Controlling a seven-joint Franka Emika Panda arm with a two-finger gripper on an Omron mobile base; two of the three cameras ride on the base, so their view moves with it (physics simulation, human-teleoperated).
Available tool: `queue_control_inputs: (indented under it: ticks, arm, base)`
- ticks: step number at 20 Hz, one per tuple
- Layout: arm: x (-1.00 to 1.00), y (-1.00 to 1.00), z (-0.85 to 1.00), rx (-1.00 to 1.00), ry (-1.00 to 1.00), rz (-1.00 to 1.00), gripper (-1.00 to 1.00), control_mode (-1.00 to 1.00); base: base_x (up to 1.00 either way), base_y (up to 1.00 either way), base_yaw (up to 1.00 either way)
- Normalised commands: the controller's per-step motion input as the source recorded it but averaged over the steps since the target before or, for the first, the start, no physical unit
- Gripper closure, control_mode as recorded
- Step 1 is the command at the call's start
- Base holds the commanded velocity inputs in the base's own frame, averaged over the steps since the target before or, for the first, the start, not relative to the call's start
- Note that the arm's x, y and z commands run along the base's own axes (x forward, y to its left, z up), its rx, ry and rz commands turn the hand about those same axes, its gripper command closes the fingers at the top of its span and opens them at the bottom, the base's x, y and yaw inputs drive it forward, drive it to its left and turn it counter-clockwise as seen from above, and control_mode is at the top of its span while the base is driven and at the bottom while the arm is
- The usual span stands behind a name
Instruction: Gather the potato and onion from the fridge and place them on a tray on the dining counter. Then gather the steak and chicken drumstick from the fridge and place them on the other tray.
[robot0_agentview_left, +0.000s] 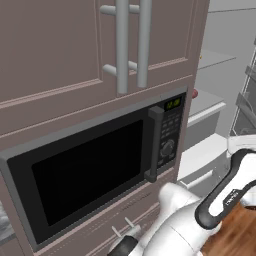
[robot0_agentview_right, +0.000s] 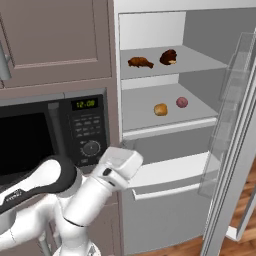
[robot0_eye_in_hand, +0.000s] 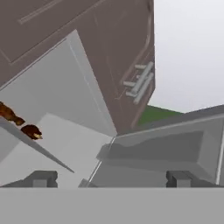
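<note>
Four foods inside open fridge (robot0_agentview_right: 200, 65): potato (robot0_agentview_right: 160, 109), onion (robot0_agentview_right: 182, 102) on middle shelf; drumstick (robot0_agentview_right: 140, 62), steak (robot0_agentview_right: 168, 56) above. Gripper (robot0_eye_in_hand: 111, 179) empty, jaws wide, facing fridge; potato up, right.

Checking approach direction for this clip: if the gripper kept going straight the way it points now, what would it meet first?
Judging by the hand view, the open gripper points up into the open fridge; it would probably meet the open door's inner side near the hinge, not the steak off to the side. Depth is unclear.

Drumstick (robot0_eye_in_hand: 8, 113) cut by frame edge.
</note>
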Motion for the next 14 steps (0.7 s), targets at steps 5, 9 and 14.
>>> queue_control_inputs:
  ticks: [5, 9, 14]
  arm:
    - [0.55, -0.8, 0.02, 0.0, 0.39, -0.28, -1.0, -1.0]
    - [0.24, -0.89, 0.0, 0.03, 0.21, -0.2, -1.0, -1.0]
    - [0.16, -0.64, 0.0, 0.17, 0.12, -0.01, -1.0, -1.0]
  base:
    - [0.0, 0.0, 0.0]
    - [0.0, 0.0, 0.0]
    - [0.0, 0.0, 0.0]
